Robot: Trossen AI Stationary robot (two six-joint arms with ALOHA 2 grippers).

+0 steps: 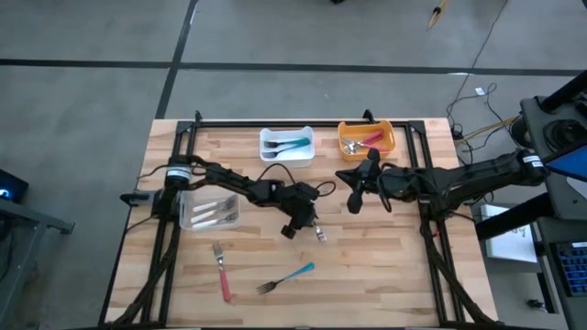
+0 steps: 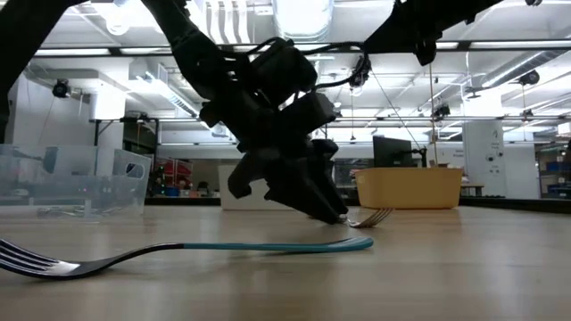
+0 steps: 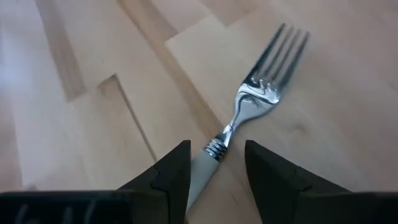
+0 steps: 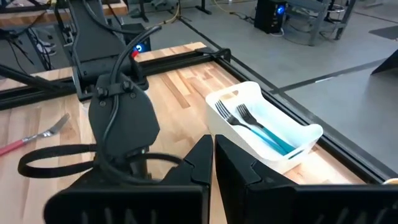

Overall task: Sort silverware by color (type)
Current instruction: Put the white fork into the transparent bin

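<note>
A white-handled fork (image 3: 261,93) lies flat on the wood near the table's middle (image 1: 320,234). My left gripper (image 3: 216,152) has come down over the fork's handle end. It is open, with one finger on each side of the white handle (image 3: 202,171), slanting down at it (image 2: 335,212). My right gripper (image 4: 213,155) is shut on nothing and hangs raised in front of the orange bin (image 1: 350,181). A teal-handled fork (image 1: 286,278) and a red-handled fork (image 1: 222,270) lie flat near the front edge.
At the far edge stand a white bin (image 1: 286,144) holding two teal-handled forks and an orange bin (image 1: 366,139) holding red-handled pieces. A clear bin (image 1: 209,213) with white-handled pieces stands at the left. Black frame rails (image 1: 183,147) run along the sides.
</note>
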